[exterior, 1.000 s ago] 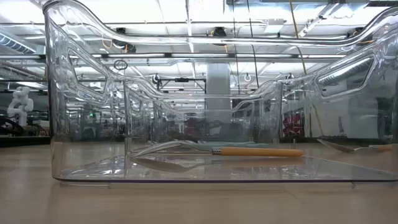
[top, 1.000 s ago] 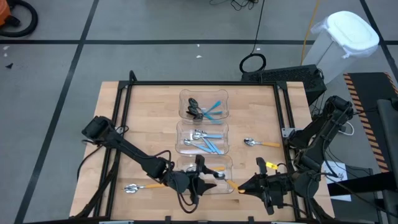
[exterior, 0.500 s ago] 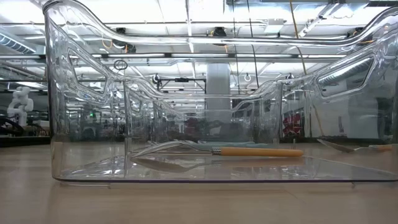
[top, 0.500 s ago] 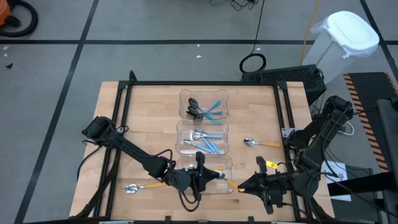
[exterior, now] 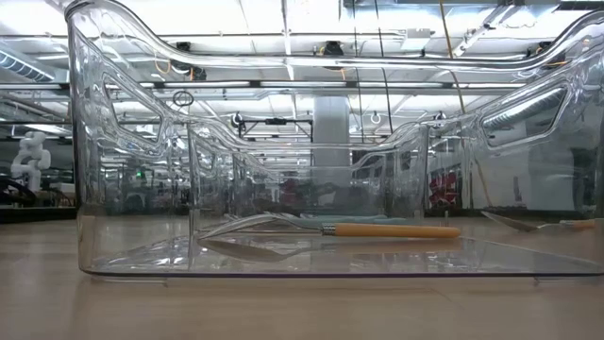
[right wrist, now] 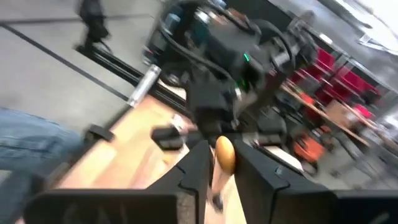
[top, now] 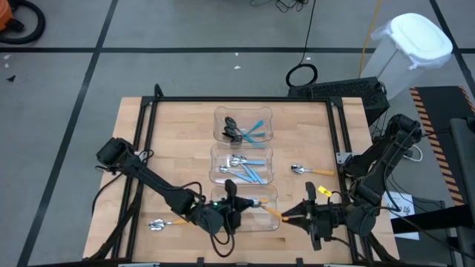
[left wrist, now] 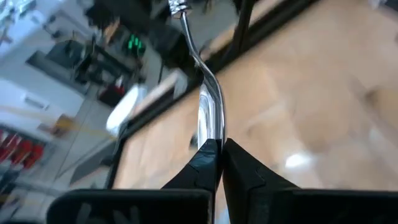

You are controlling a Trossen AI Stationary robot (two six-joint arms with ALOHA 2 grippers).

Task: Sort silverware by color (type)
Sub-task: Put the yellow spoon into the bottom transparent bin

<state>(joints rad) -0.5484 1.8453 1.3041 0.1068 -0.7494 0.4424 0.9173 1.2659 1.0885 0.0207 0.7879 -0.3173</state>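
– Jaws of the left gripper (left wrist: 219, 146): how do we read them?

– We read them as pressed together on the silver bowl of an orange-handled spoon (left wrist: 210, 106), which runs forward from the fingertips (left wrist: 205, 155). From above, we see the left gripper (top: 241, 209) over the near bin (top: 223, 194).

– And the right gripper (right wrist: 222, 163)?

– We find the rounded orange end of the same spoon (right wrist: 224, 154) sitting between its jaws. Whether they press on it, we cannot tell. In the high view the right gripper (top: 291, 216) sits just off the near bin's right edge. The orange-handled spoon (top: 272, 212) bridges the two grippers.

– Where do we place the remaining silverware?

– We note three clear bins in a row down the middle of the table (top: 178, 141). The far bin (top: 220, 119) holds dark-bowled spoons (top: 245, 132) with blue handles. The middle bin (top: 217, 157) holds silver-bowled spoons (top: 246, 167) with blue handles. In the low view we see another orange spoon (exterior: 387, 229) lying flat on the near bin's floor. Two loose orange spoons rest on the bare wood: a right-hand loose spoon (top: 312, 171) beside the middle bin, and a left-hand loose spoon (top: 167, 222) under the left arm.
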